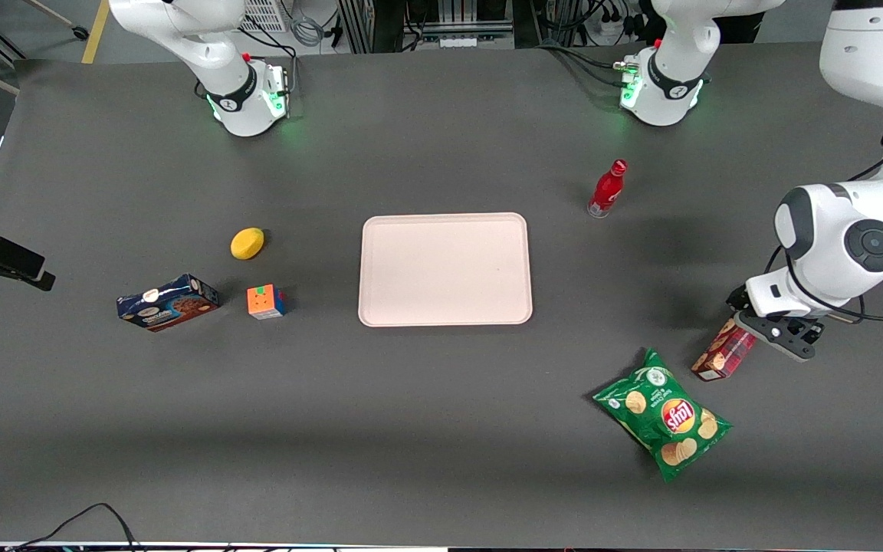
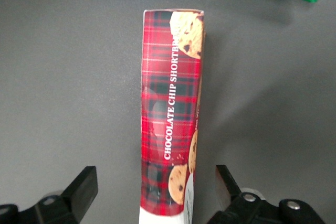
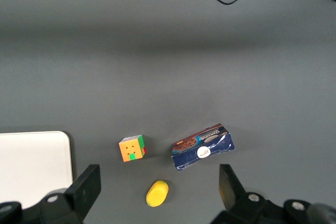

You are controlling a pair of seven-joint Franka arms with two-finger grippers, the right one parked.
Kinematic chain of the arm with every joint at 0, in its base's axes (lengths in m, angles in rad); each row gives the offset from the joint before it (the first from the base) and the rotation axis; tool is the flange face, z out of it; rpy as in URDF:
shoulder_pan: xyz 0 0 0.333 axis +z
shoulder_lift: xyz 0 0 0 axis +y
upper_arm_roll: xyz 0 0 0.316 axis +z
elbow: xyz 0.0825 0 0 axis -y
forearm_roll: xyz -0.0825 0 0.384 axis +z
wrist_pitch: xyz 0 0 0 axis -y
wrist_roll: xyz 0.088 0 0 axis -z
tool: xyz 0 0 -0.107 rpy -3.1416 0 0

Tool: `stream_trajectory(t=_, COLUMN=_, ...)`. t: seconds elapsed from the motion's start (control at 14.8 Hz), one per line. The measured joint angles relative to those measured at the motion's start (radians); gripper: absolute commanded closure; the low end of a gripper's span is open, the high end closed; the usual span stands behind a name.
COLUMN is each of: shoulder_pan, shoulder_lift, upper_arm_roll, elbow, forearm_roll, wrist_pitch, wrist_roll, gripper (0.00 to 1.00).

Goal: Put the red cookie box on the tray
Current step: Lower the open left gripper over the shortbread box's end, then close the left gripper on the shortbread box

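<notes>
Item: red cookie box [image 2: 170, 114], lying on the table toward the working arm's end, at about 4 o'clock from the tray [image 1: 445, 270]. Left gripper [image 2: 157, 195] directly above it, fingers spread wide astride the white end, across the long axis; nothing gripped.

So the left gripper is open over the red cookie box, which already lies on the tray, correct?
Not quite. The gripper is open with a finger on each side of the red cookie box, but the front view shows the box on the bare table, beside the chip bag, well apart from the tray, which holds nothing.
</notes>
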Motion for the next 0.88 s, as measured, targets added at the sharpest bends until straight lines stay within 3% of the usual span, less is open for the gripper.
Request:
stream_trajectory(t=0.41, shoulder_pan=0.006, shoulder_lift=0.080, upper_arm_roll=0.000, elbow=0.000, forearm_roll=-0.011, wrist_pitch=0.071, wrist_roll=0.004, gripper=0.01)
stream_trajectory(t=0.47, shoulder_pan=0.006, shoulder_lift=0.087, upper_arm_roll=0.000, elbow=0.000, forearm_roll=-0.012, wrist_pitch=0.076, wrist_roll=0.004, gripper=0.08)
stream_trajectory(t=0.75, shoulder_pan=0.006, shoulder_lift=0.094, upper_arm_roll=-0.001, elbow=0.000, forearm_roll=-0.020, wrist_pitch=0.077, wrist_roll=0.004, gripper=0.62)
stream_trajectory(t=0.88, shoulder_pan=0.006, shoulder_lift=0.094, upper_arm_roll=-0.004, elbow=0.000, forearm_roll=-0.026, wrist_pitch=0.077, wrist_roll=0.005, gripper=0.84)
